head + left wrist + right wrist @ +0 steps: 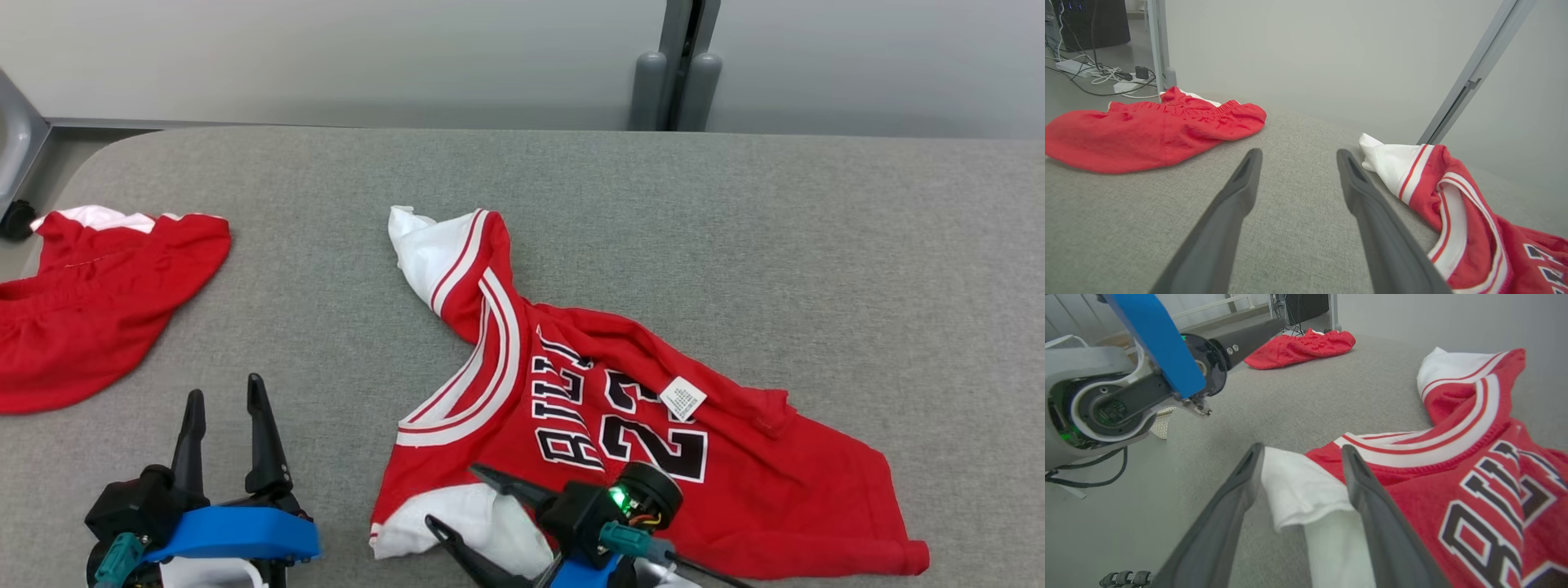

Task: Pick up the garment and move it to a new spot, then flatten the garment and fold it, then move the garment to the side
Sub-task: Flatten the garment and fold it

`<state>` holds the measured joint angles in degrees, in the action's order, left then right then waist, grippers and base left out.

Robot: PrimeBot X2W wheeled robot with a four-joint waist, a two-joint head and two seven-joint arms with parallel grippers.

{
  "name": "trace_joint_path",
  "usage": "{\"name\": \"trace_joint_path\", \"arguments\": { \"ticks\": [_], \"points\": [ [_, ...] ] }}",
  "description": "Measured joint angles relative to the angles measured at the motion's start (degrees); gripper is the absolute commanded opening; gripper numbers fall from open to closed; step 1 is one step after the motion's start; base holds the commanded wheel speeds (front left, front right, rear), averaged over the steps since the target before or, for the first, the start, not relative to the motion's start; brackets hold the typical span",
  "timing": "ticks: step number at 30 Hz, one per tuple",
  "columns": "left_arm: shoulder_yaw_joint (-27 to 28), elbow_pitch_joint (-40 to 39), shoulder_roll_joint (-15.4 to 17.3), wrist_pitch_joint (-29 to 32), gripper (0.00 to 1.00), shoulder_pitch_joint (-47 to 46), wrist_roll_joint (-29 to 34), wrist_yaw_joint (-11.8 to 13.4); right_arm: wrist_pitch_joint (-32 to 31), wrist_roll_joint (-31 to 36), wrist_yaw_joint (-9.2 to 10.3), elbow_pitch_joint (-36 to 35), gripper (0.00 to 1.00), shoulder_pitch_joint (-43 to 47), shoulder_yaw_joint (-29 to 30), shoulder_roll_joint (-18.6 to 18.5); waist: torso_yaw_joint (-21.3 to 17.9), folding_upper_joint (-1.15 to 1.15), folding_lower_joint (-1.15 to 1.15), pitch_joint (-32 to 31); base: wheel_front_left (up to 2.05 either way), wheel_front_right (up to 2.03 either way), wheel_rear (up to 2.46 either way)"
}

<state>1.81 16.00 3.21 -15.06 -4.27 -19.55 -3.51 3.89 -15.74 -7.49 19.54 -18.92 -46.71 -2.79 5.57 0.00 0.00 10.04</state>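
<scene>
The head view's left edge cuts off the red shorts (90,327). My right tool (453,495) covers part of the jersey (735,490) near its white sleeve. A fold hides some chest lettering, and the print on the label (682,398) is too small to read.

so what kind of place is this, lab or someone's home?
Probably a lab or test room: a grey fabric-covered table laid with a jersey, bare pale walls with a metal post, and a power strip and loose cables on the floor.

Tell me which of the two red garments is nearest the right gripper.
The jersey with black lettering and white trim: its white sleeve lies between the right gripper's open fingers. The plain red shorts lie far off to the left.
</scene>
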Motion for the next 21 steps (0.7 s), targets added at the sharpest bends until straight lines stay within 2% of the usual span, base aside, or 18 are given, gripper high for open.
{"name": "trace_joint_path", "arguments": {
  "ticks": [4, 8, 12, 16, 21],
  "points": [
    [-0.5, 0.4, 0.0, 0.0, 1.0, 0.2, 0.4, -0.1, 1.6, -0.1, 0.0, -0.8, 1.0, 0.0, 2.3, 0.0, -0.9, 0.0, 0.0, -0.6, 0.0, 0.0, 0.0],
    [-0.8, 0.5, -0.1, 0.0, 1.0, 0.5, 0.6, -0.3, 2.5, 1.3, 0.0, -2.5, 1.0, 0.6, 8.1, 0.0, -2.1, 0.0, 0.0, -1.4, 0.0, 0.0, 0.0],
    [-1.2, 0.4, -0.1, 0.0, 1.0, 0.9, 0.9, -0.4, 1.3, 5.8, 0.0, -2.9, 1.0, 1.9, 16.5, 0.0, -3.2, 0.0, 0.0, -2.1, 0.0, 0.0, 0.0],
    [-2.1, 0.4, -0.2, 0.0, 1.0, 1.1, 0.9, -0.4, -0.9, 14.0, 0.0, -1.7, 1.0, 2.3, 24.4, -0.1, -3.9, 0.0, 0.0, -2.4, 0.0, 0.0, 0.0],
    [-2.8, 0.4, -0.2, 0.0, 1.0, 1.1, 1.0, -0.5, -3.4, 18.2, 0.0, 0.9, 1.0, 3.5, 30.2, -1.8, -4.0, 0.0, 0.0, -2.0, 0.0, 0.0, 0.0]
  ]
}}
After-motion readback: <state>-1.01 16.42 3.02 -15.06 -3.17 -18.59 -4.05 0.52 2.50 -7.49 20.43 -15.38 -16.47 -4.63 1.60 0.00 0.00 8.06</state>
